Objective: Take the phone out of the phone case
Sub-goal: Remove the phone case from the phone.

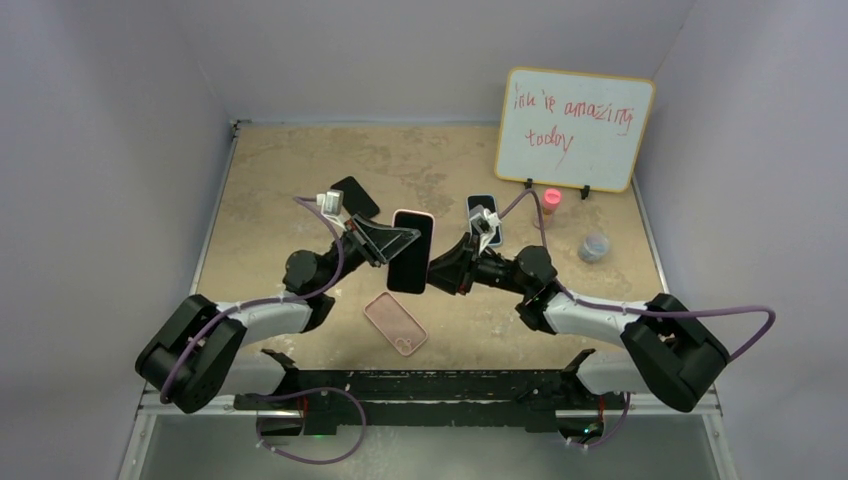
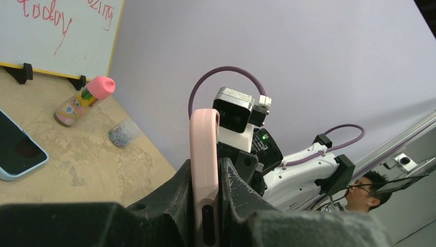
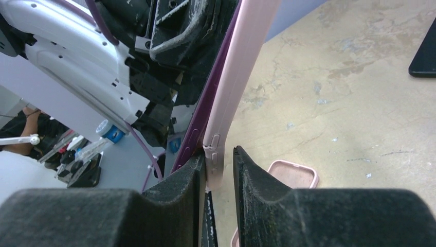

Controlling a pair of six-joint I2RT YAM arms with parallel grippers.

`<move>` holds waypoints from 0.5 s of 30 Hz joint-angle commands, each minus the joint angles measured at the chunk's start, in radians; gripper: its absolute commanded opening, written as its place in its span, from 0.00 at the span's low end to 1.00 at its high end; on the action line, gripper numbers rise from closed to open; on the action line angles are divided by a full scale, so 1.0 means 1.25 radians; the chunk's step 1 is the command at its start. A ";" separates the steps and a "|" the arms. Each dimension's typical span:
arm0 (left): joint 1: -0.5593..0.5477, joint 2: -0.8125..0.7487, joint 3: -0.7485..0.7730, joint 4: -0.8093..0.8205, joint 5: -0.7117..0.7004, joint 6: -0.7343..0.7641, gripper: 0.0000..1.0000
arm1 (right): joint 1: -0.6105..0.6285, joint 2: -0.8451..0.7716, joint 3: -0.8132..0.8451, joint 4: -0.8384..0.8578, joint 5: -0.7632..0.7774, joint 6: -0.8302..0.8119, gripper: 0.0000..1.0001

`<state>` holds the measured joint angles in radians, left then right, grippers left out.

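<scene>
Pink and lying flat, a spare empty case sits on the tan table just below centre of the top view, nearest the arm bases. Directly above it, the phone is held off the table at mid-frame, dark screen facing the camera, with both arms meeting on it. It is still seated in its pink phone case.

The left gripper comes in from the left and is clamped tight across the case's thickness, its pink edge standing upright between the two black fingers. The right gripper meets the lower right edge. Its jaws are narrowed to a slot about the case's rim by the side buttons, and a purple phone edge shows just left of the pink.

Further up the table, a bare black phone lies to the upper left and a blue-cased phone lies behind the right wrist. Toward the right sit a small jar and a pink-capped bottle. At the upper right, a whiteboard with red writing stands against the back wall.
</scene>
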<state>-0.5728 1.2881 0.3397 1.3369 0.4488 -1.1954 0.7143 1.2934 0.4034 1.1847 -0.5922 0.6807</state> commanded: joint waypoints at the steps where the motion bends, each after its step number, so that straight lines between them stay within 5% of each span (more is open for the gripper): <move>1: -0.061 0.055 -0.036 0.012 0.071 -0.010 0.00 | -0.013 -0.016 0.050 0.280 0.095 0.042 0.28; 9: -0.083 0.185 -0.022 0.073 0.067 0.000 0.01 | -0.024 -0.010 0.040 0.222 0.107 0.039 0.11; 11: -0.083 0.217 -0.020 0.057 0.061 0.026 0.12 | -0.033 -0.012 0.032 0.175 0.119 0.036 0.00; 15: -0.082 0.268 -0.006 -0.013 0.032 0.095 0.34 | -0.044 -0.020 -0.004 0.079 0.171 0.016 0.00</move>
<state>-0.6186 1.5387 0.3447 1.4963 0.3630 -1.2011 0.6708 1.3159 0.3630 1.1252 -0.5358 0.7250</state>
